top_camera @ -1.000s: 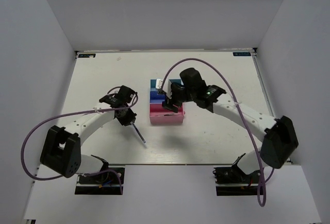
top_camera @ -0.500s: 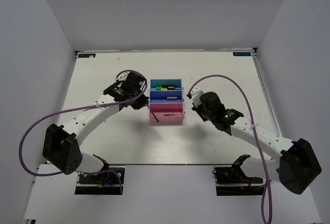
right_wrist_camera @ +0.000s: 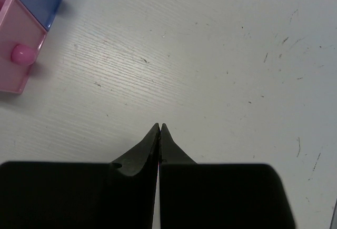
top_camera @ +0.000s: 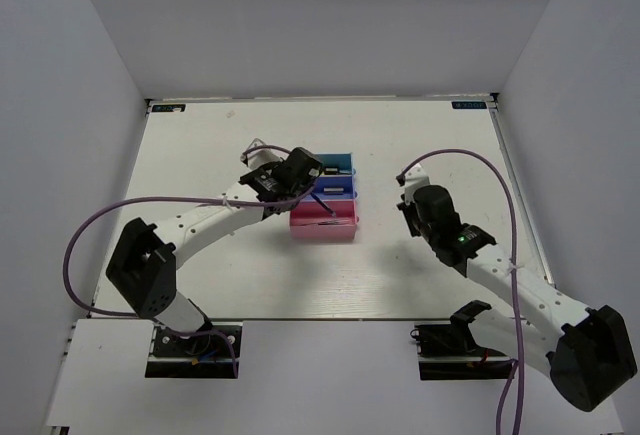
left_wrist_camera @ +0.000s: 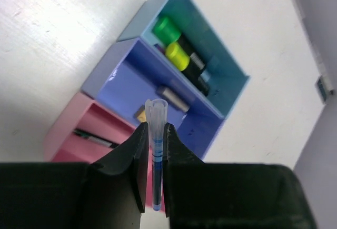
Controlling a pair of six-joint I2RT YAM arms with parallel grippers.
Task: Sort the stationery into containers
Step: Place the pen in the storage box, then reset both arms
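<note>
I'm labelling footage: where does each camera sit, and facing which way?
Top external: above, behind the bases, looking down at the table; both arms show.
Left wrist: on left arm, facing teal tray, blue tray, pink tray; left tool grips blue pen.
Right wrist: on right arm, facing table; shut right tool shows.
Shared: pink tray, everywhere.

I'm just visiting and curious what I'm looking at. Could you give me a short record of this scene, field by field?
left fingers: shut on a blue pen, held over the trays
right fingers: shut, empty, over the table to the right of the trays
teal tray: yellow highlighter and other markers
blue tray: small grey block and a tan one
pink tray: one dark pen
</note>
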